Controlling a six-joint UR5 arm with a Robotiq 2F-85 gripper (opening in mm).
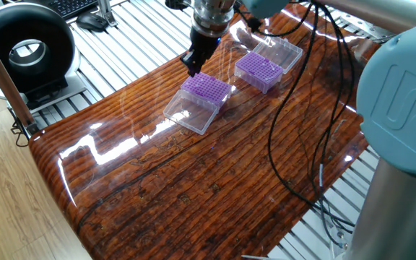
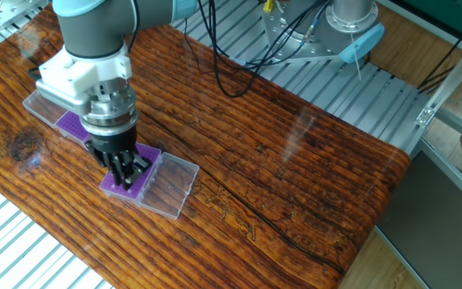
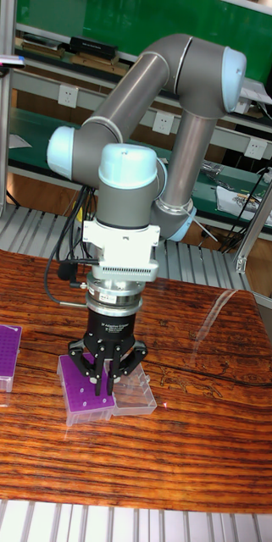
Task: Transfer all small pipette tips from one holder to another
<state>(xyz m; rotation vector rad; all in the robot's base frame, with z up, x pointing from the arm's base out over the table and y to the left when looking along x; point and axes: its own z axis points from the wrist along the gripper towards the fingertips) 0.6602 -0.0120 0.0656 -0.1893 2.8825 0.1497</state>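
Two purple boxes sit on the glossy wooden tabletop point(image 1: 193, 188), each with a clear hinged lid folded open beside it. In one fixed view the nearer purple box point(image 1: 206, 89) lies close to the picture's centre, its clear lid point(image 1: 191, 112) at about 7 o'clock from it, touching along the hinge. The farther purple box point(image 1: 258, 70) lies at roughly 2 o'clock from the nearer one, well apart, with its own lid point(image 1: 284, 50) at 1 o'clock from it. The holes for the small pipette tips point(image 1: 209, 87) show as a dense dotted grid across the top of the nearer box; a few single tips can be made out as small whitish dots, and the farther box carries a similar dotted top.

The pincer point(image 1: 192, 67) hangs from the arm directly above the 10 o'clock corner of the nearer box in that view. In the other fixed view the pincer point(image 2: 125, 175) points straight down over the purple top of that box point(image 2: 123, 183), its dark fingers point(image 2: 119, 164) close together with their ends at or just above the grid; whether they touch or pinch a tip cannot be told. In the tall fixed view the pincer point(image 3: 103, 383) shows outer linkages flared outward while the fingertips converge low over the box point(image 3: 83, 394). Black cables point(image 1: 295, 130) trail over the tabletop at 3 o'clock.
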